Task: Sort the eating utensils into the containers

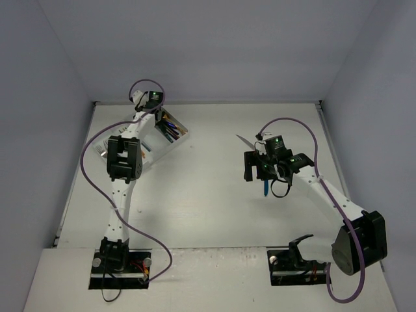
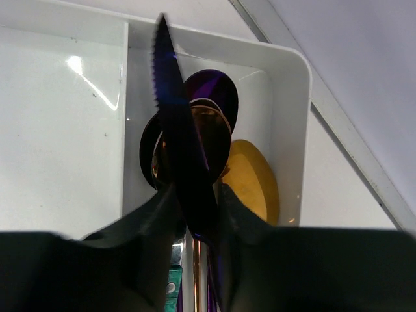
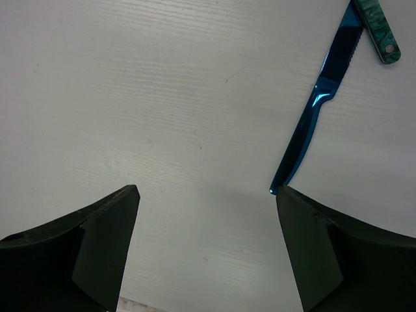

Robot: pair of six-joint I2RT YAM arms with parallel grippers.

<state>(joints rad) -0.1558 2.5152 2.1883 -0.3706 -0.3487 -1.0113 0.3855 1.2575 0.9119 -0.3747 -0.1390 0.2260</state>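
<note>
Two arms reach over a white table (image 1: 214, 214). From above, the translucent white tray (image 1: 181, 138) lies askew toward 10 o'clock of the table's middle, with coloured utensils at its 2 o'clock end.

The left gripper (image 2: 195, 201) hangs over that end, fingers pressed in on a purple knife (image 2: 179, 130). The right gripper (image 3: 205, 208) hovers near 3 o'clock of the table's middle, well apart from the tray. Its fingers are spread wide, with only bare table between them.

The purple knife points its serrated blade to 12 o'clock in the left wrist view, above the tray's corner compartment.

A blue knife (image 3: 317, 107) lies flat on the table, running from just beside the tip of the right gripper's 3 o'clock finger toward 1 o'clock; contact cannot be told. A silver knife (image 1: 245, 140) lies at 11 o'clock of that gripper.

Inside the corner compartment rest the bowls of a purple spoon (image 2: 221, 91), a copper spoon (image 2: 220, 143) and, at 4 o'clock, a gold spoon (image 2: 253, 185).

A teal handle (image 3: 377, 29) meets the blue blade's tip.
</note>
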